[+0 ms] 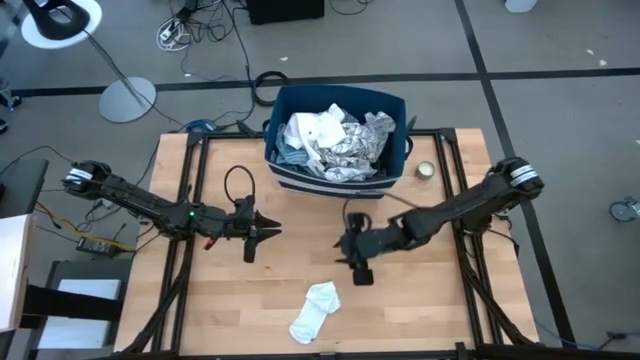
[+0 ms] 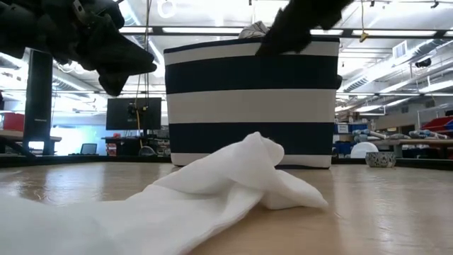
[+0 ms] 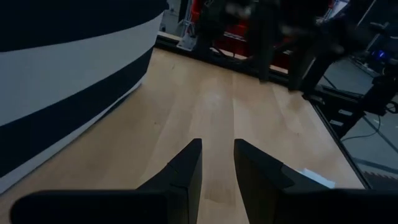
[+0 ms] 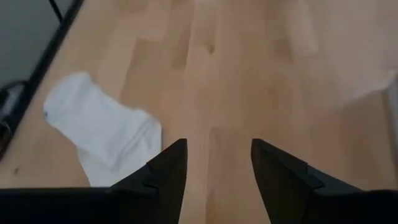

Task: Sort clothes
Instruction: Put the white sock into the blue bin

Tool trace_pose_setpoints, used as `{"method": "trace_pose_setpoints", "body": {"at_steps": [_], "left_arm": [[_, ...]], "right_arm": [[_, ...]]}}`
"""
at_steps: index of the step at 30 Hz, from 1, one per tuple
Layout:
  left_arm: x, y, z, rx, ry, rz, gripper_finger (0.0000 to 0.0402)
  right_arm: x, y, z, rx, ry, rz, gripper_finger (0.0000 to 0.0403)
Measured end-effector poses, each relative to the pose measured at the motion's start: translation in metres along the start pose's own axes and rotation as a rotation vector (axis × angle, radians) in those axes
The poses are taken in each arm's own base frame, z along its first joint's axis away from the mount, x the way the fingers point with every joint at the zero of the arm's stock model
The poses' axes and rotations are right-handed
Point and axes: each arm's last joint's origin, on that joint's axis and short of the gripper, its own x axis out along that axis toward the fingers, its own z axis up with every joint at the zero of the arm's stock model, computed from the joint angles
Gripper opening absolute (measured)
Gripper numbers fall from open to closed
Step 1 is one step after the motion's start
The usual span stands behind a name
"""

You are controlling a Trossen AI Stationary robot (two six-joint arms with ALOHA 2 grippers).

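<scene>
Item: one white garment (image 1: pixel 315 311) lying crumpled on the wooden counter (image 1: pixel 440 310), near edge, at about the centre, well apart from the striped bin (image 1: pixel 337 182) at the far side, where the rest of the clothes (image 1: pixel 335 142) are heaped, white and patterned pieces uppermost. Long axis: runs diagonally, from its near-left end up to a broader far-right end that points roughly toward the right hand (image 1: pixel 357 262). Right hand: hovers just beyond the garment's far end, fingers parted, holding nothing (its wrist view shows the cloth off to one side of the gap, not between the fingers). Left hand (image 1: pixel 262 231): waits left of centre in front of the bin, fingers slightly apart, empty. Risks, as I judge them: a straight descent would likely close on bare wood, since the garment sits off the hand's line; a pinch at the folded far end may lift only one layer and let the rest drag or slip; both arms converging mid-counter could crowd each other.
</scene>
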Motion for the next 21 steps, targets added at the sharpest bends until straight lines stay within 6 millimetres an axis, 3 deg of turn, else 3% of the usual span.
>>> {"method": "trace_pose_setpoints", "body": {"at_steps": [5,11,21], "left_arm": [[0.0,0.0,0.0,-0.004,-0.002,-0.001,0.0099],[0.0,0.0,0.0,-0.006,-0.002,-0.006,0.0099],[0.0,0.0,0.0,-0.006,0.001,-0.012,0.0099]], "right_arm": [[0.034,0.013,-0.03,-0.046,0.117,0.003,0.0178],[0.074,0.024,-0.051,-0.049,0.161,0.093,0.0178],[0.104,0.028,-0.056,0.038,0.11,0.315,0.0138]]}}
